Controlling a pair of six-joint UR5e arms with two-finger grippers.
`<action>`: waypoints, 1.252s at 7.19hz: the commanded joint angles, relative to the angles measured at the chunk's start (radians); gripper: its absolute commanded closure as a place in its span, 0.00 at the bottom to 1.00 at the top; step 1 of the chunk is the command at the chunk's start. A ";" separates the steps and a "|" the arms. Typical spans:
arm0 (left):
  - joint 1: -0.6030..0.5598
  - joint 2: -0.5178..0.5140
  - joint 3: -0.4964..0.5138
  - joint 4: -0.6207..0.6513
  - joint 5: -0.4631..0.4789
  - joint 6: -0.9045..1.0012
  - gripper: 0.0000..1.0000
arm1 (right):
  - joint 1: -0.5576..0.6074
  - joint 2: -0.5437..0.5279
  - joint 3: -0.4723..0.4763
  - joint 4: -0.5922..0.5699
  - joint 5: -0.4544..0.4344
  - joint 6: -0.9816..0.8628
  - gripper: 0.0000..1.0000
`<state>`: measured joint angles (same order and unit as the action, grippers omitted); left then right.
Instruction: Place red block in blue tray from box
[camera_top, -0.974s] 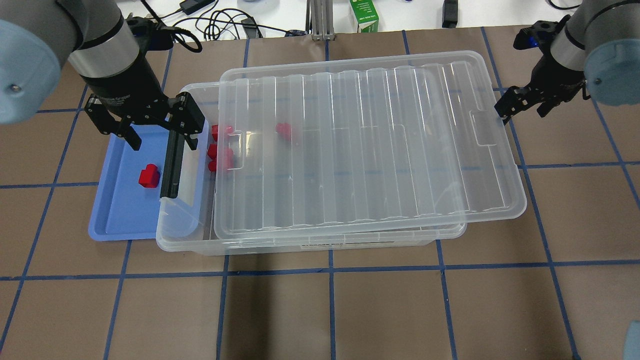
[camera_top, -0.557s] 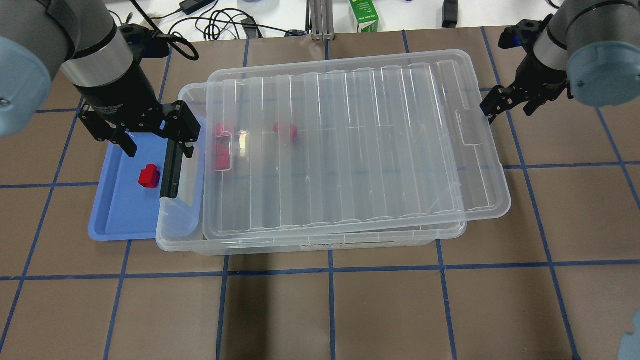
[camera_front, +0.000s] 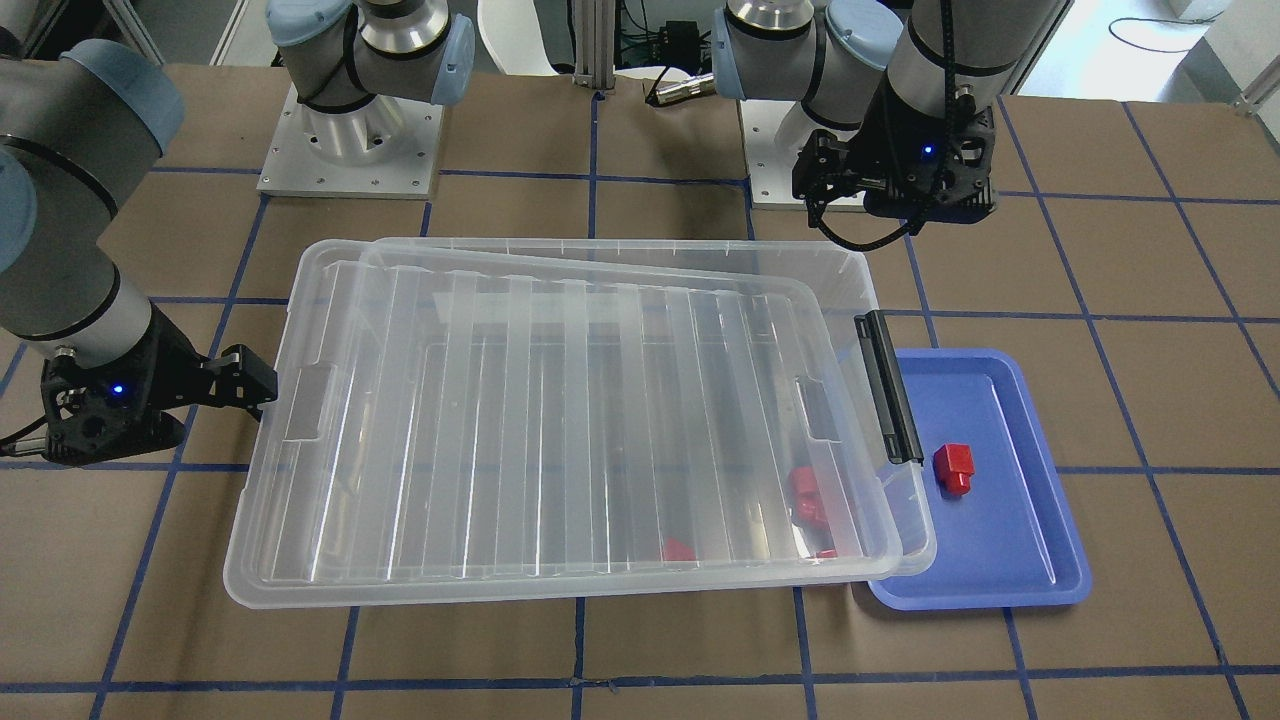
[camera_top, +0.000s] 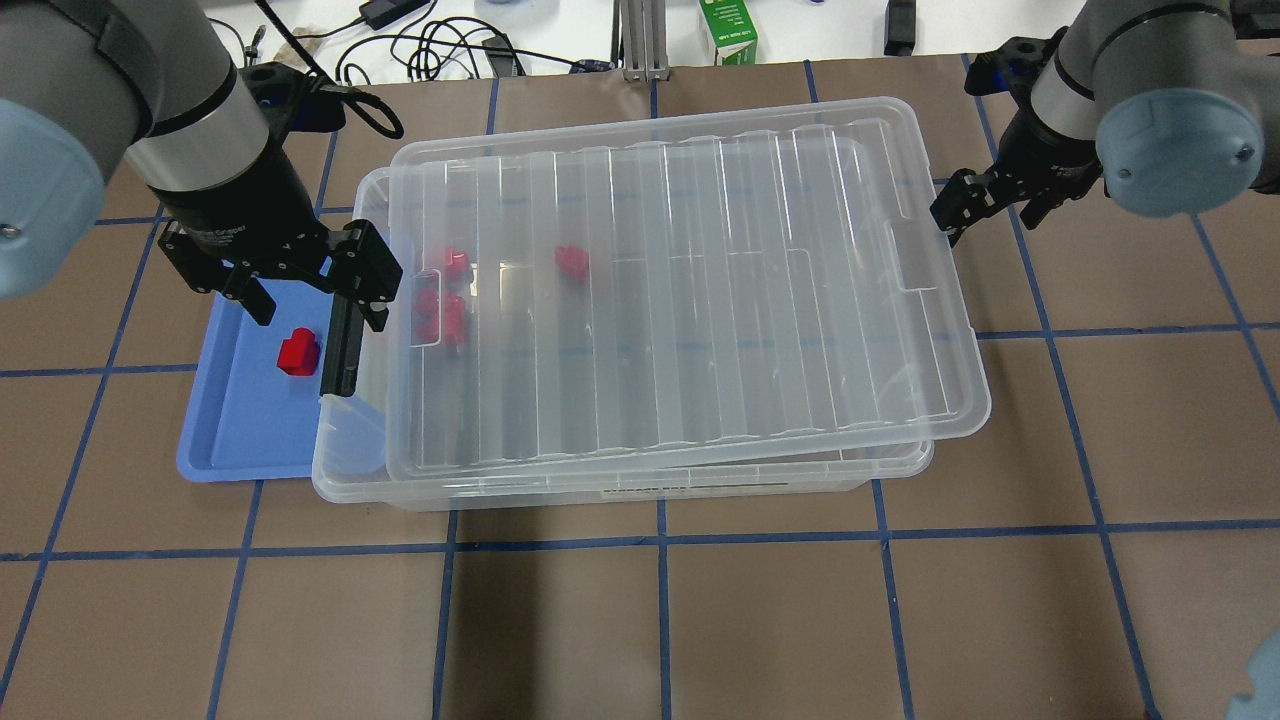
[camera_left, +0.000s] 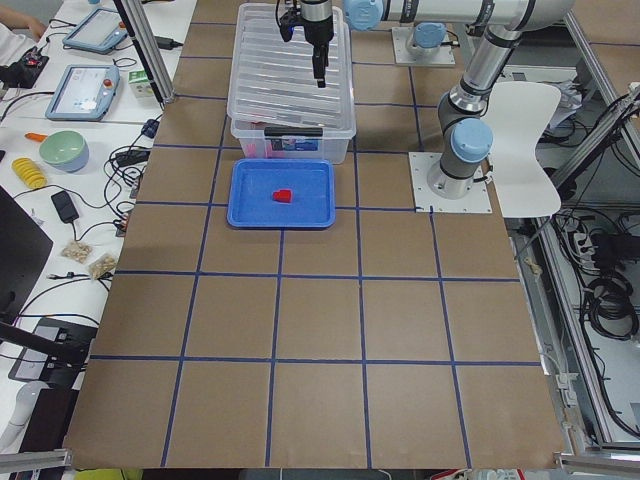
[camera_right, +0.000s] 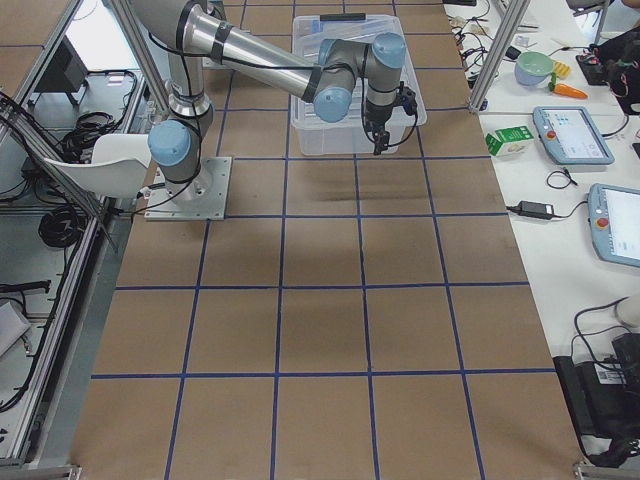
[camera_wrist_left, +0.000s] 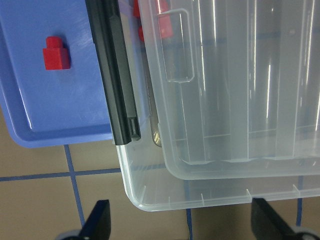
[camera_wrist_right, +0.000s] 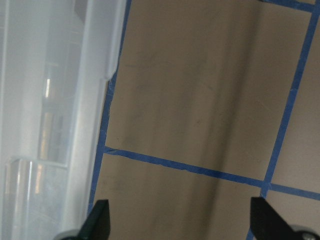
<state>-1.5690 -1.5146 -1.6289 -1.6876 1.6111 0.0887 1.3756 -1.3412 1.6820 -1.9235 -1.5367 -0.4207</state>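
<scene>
One red block (camera_top: 298, 352) lies in the blue tray (camera_top: 240, 430), also in the front view (camera_front: 953, 468) and left wrist view (camera_wrist_left: 56, 52). The clear box (camera_top: 350, 480) stands right of the tray, its black latch (camera_top: 340, 345) at the tray end. Its ribbed lid (camera_top: 700, 300) rests askew on top, covering most of it. Several more red blocks (camera_top: 445, 300) show through the lid. My left gripper (camera_top: 310, 290) is open and empty above the tray's edge and the latch. My right gripper (camera_top: 985, 205) is open at the lid's right edge (camera_wrist_right: 95, 100).
A green carton (camera_top: 728, 30) and cables (camera_top: 440, 45) lie past the table's far edge. The brown table with blue tape lines (camera_top: 660, 600) stretches in front of the box. The tray's near-right corner tucks under the box's rim.
The lid has slid left across the box, and my right gripper has moved left with it. My left gripper has stayed open over the tray's edge.
</scene>
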 joint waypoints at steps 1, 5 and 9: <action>0.001 0.005 -0.002 -0.001 0.004 0.002 0.00 | 0.002 0.004 -0.021 -0.012 -0.006 -0.007 0.00; 0.012 0.014 -0.002 -0.009 0.004 0.019 0.00 | -0.007 -0.068 -0.285 0.299 -0.091 0.003 0.00; 0.012 0.017 -0.002 -0.010 0.006 0.020 0.00 | 0.153 -0.150 -0.311 0.408 -0.046 0.333 0.00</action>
<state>-1.5564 -1.4974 -1.6313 -1.6960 1.6166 0.1089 1.4315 -1.4890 1.3732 -1.5155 -1.5952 -0.2607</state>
